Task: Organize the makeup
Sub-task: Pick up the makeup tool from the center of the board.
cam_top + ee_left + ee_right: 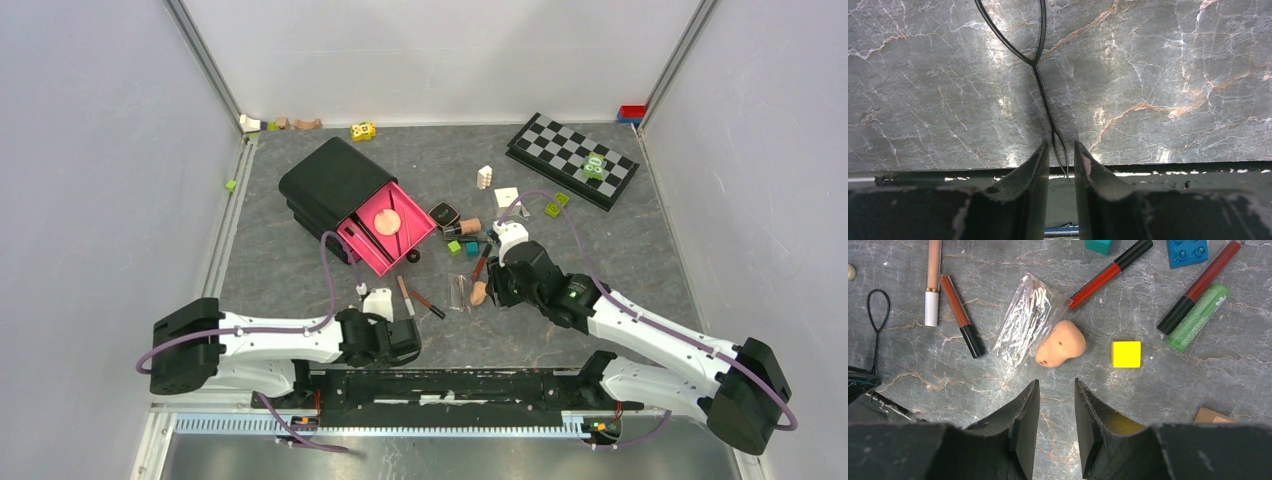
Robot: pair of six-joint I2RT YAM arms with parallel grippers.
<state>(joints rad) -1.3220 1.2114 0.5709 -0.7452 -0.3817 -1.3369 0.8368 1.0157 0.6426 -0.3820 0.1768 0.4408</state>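
A peach sponge lies on the marble table just ahead of my right gripper, which is open and empty above it; the top view shows both. Around the sponge lie red tubes with black caps, a green tube, a brown tube and a peach pencil. A round peach puff lies in the pink drawer. A black compact sits beside it. My left gripper is narrowly open at the near edge, a thin black loop trailing between its fingers.
A crumpled clear wrapper touches the sponge. A yellow block, a blue block and a teal block lie among the tubes. A black box holds the drawer. A chessboard sits back right. Small toys line the back wall.
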